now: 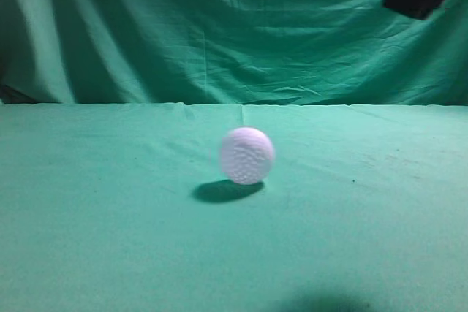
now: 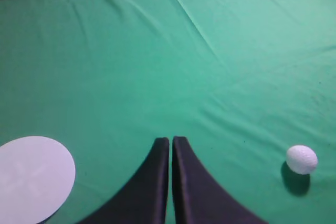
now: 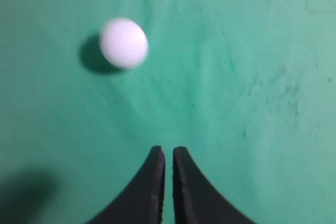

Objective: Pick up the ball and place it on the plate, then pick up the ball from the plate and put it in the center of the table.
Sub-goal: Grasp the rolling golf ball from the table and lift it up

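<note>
So we've got the ball (image 1: 247, 155) sitting by itself on the green tabletop (image 1: 102, 239), nothing touching it, with a soft shadow right under it. From our right gripper (image 3: 169, 153) the ball (image 3: 123, 43) is out ahead and off to the left, well apart from the tips, and it looks a bit blurry in that view. Right gripper's two black fingers (image 3: 152, 192) are pressed nearly together with just a thin slit between them, and there's nothing in there. Same deal with our left gripper (image 2: 171, 142): fingers pinched close, holding nothing. From that one the ball (image 2: 301, 159) is way off to the right, roughly level with the tips, and the white plate (image 2: 32, 177) lies flat on the tabletop (image 2: 157, 51) off to the left. Ball and plate are well apart, with the left gripper between them.
</note>
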